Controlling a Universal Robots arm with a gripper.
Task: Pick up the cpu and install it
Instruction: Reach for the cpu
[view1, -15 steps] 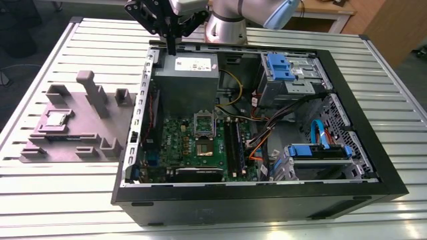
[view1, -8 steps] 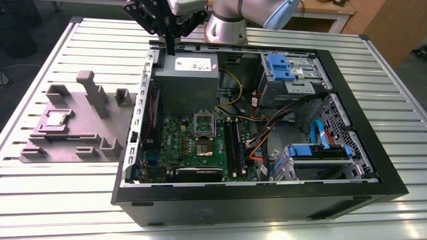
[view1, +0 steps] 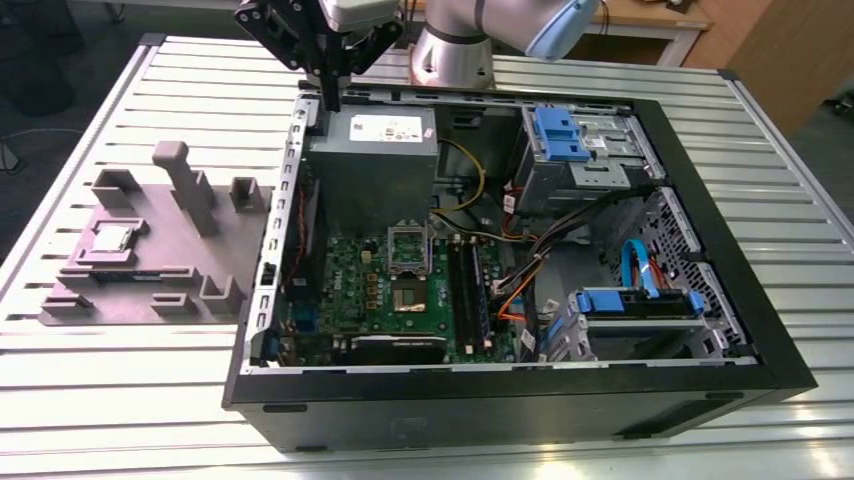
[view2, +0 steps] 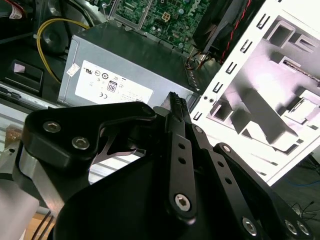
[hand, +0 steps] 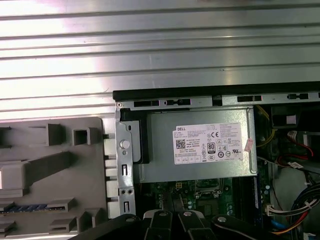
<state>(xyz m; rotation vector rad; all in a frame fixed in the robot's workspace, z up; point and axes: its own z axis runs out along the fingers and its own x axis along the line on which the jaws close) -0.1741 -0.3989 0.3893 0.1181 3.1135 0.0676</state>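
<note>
Above the computer case's (view1: 534, 415) far wall, the end effector (view1: 330, 98) hangs closed, gripping nothing. Well apart, toward the exterior view's left, the cpu (view1: 111, 238) lies in a grey fixture (view1: 234, 255) on the bench (view1: 134, 400).

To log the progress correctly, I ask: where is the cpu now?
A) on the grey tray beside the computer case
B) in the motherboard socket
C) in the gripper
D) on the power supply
A: in the exterior view the cpu lies on the grey tray, at the exterior view's left of the computer case, apart from the gripper above the case's edge.
</note>
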